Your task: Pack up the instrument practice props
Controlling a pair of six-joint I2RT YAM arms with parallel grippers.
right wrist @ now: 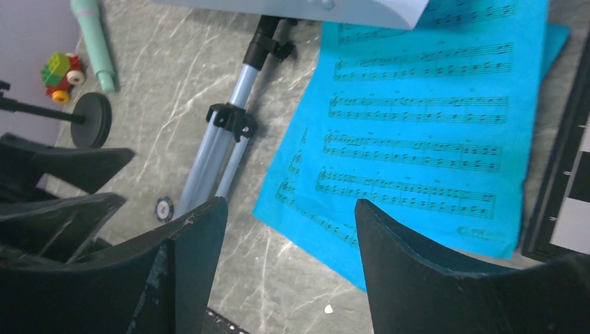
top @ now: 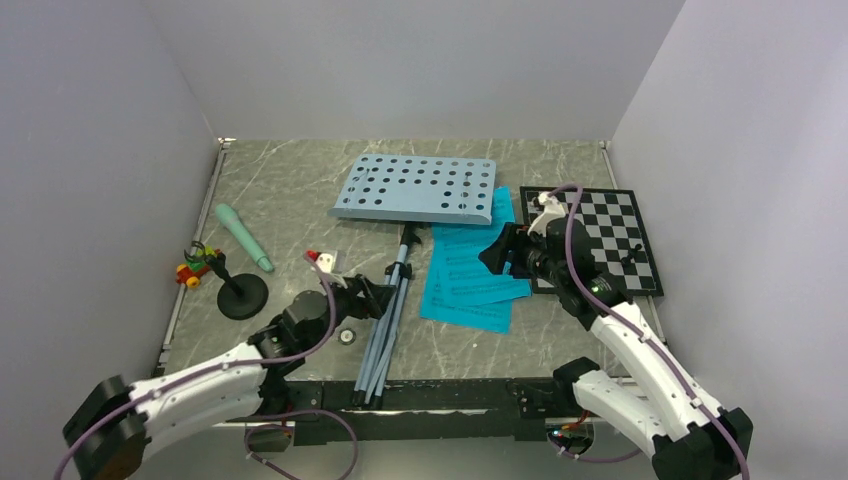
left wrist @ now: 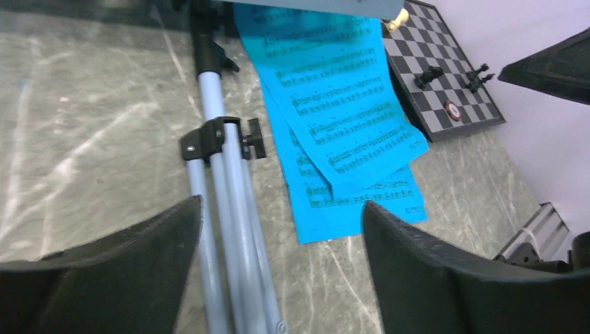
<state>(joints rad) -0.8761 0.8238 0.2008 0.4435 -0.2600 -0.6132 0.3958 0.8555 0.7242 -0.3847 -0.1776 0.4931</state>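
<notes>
Bright, even light with soft shadows throughout.

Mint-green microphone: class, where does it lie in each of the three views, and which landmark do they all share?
Top external: microphone left of centre, above the black round base.
Left wrist: not in view.
Right wrist: top left corner.
Shared landmark: the pale-blue stand legs.
</notes>
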